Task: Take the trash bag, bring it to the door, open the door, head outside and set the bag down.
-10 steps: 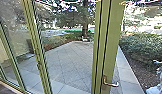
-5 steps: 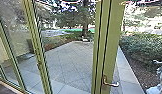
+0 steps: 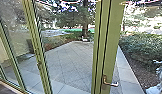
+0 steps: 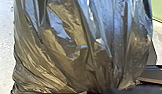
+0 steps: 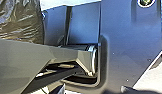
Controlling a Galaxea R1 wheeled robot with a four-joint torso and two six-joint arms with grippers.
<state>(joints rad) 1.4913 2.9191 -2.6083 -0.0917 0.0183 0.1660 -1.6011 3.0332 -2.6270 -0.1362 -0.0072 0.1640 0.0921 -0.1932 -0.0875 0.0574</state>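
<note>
A: Which spatial relation did we judge decisive for the coming move?

B: The nearness of the trash bag [image 4: 82,50] to the left arm. We saw its dark plastic large and close before the left wrist camera. In the right wrist view, a smaller portion appeared past a grey arm link [image 5: 19,60], beside the robot's wide dark plate [image 5: 129,50]. We therefore took the left arm as the nearer.

A: How did the bag's long axis run?

B: We inferred that it followed the long folds, which converged toward a gathered part. We could not establish whether the bag was upright or tilted.

A: Where did the door hardware lie?

B: In the head view, a green door frame [image 3: 114,37] rose on the near side, right of the glass, and bore a door handle [image 3: 111,84]. The paving [image 3: 69,62] extended toward the far greenery. We could not determine whether the door was ajar.

A: What was the state of the end effectors?

B: We could not tell how far open the left gripper or the right gripper was, nor confirm what either held.

A: And the bag relative to them?

B: Close by the left gripper, its gathered part nearest; we judged a hold there likely.
</note>
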